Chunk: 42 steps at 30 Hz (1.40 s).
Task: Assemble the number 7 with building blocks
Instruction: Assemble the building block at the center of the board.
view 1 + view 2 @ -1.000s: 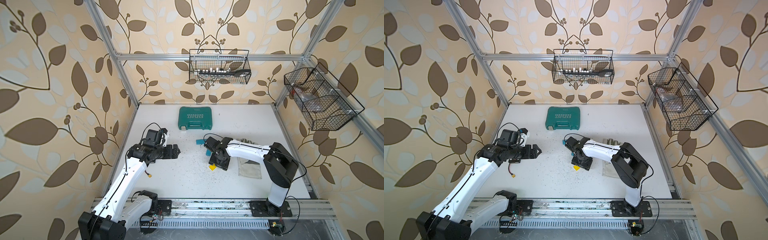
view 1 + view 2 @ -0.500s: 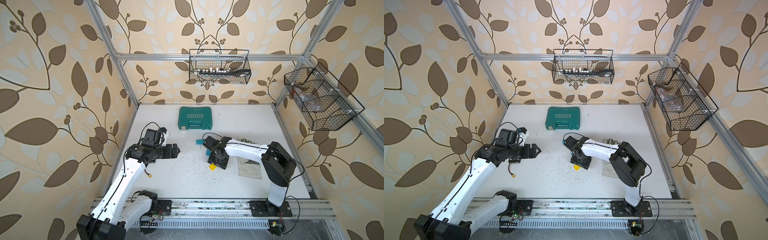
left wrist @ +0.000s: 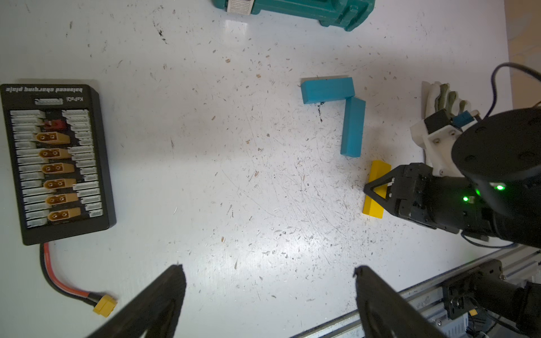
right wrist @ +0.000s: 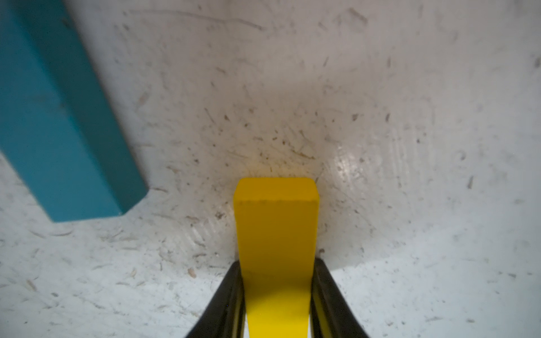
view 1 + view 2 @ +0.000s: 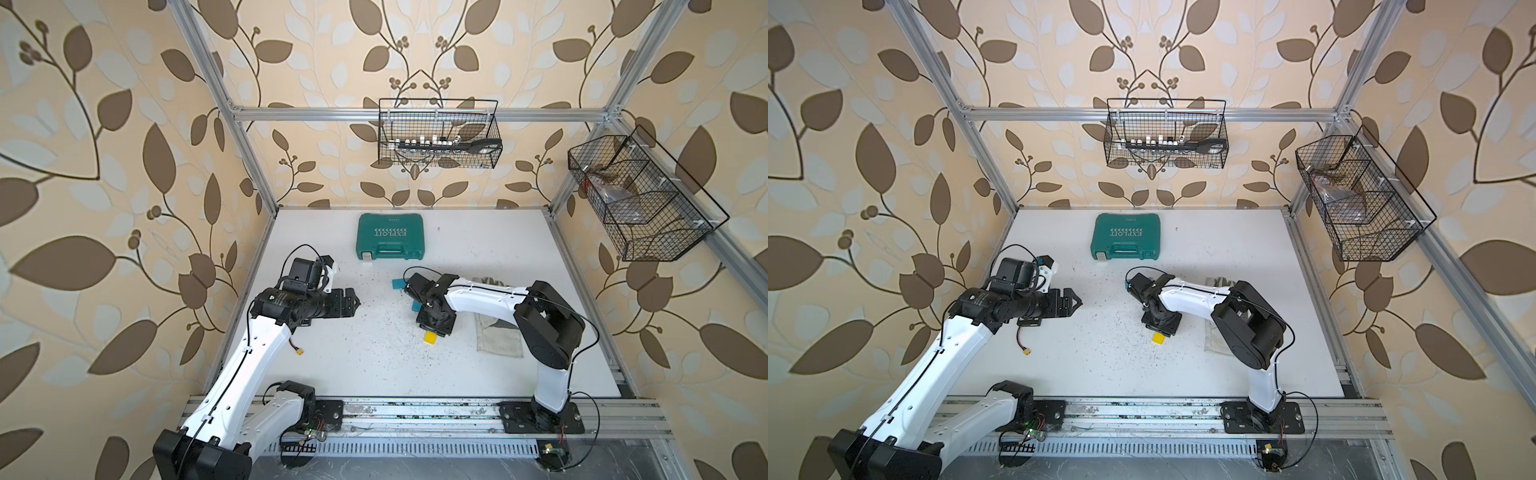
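Two teal building blocks lie on the white table, touching at a corner: one crosswise (image 3: pixel 327 90), the other (image 3: pixel 353 127) running from its end toward the front. The arm hides most of both in a top view, where only their edges (image 5: pixel 400 284) (image 5: pixel 414 306) show. The yellow block (image 4: pixel 276 222) lies just past the second teal block's (image 4: pixel 58 117) near end, a small gap between them. My right gripper (image 4: pixel 276 264) is shut on the yellow block's long sides. In both top views the block's front end (image 5: pixel 431 338) (image 5: pixel 1158 338) pokes out. My left gripper (image 3: pixel 268 270) hangs open over bare table at the left (image 5: pixel 355 303).
A green tool case (image 5: pixel 390 237) lies at the back. A grey glove (image 5: pixel 498 336) lies under the right arm. A black charging board (image 3: pixel 55 164) with a red cable and yellow plug (image 5: pixel 299 352) sits below the left arm. Wire baskets (image 5: pixel 436 137) (image 5: pixel 640 199) hang on the walls.
The right gripper's jaws have closed onto the yellow block. The left arm has stayed almost still, its gripper open.
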Available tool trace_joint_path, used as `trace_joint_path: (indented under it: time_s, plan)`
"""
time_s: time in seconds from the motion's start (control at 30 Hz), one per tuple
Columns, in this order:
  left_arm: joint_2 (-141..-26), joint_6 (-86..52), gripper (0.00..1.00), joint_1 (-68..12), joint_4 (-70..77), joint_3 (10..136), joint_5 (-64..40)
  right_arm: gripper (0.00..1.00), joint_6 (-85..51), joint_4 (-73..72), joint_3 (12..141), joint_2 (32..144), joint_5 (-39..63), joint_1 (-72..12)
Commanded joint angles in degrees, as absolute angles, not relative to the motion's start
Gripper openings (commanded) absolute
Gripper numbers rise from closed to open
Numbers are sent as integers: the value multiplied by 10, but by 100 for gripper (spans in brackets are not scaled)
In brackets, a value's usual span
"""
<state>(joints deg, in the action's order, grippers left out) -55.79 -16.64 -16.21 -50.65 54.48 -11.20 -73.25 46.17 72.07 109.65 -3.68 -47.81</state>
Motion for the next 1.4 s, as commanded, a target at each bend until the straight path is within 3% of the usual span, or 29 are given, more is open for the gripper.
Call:
trace_joint_path:
  time_s: [0.0,0.4,1.37]
  plan:
    - [-548,-161,93,-166,-512,563,-128,33,-752,467,696,1078,-18,-517]
    - [-541,-158,93,-166,-531,584,-116,34,-736,466,773,1141,11,-549]
    - [-523,-166,93,-166,-528,581,-91,36,-585,534,897,1228,79,-455]
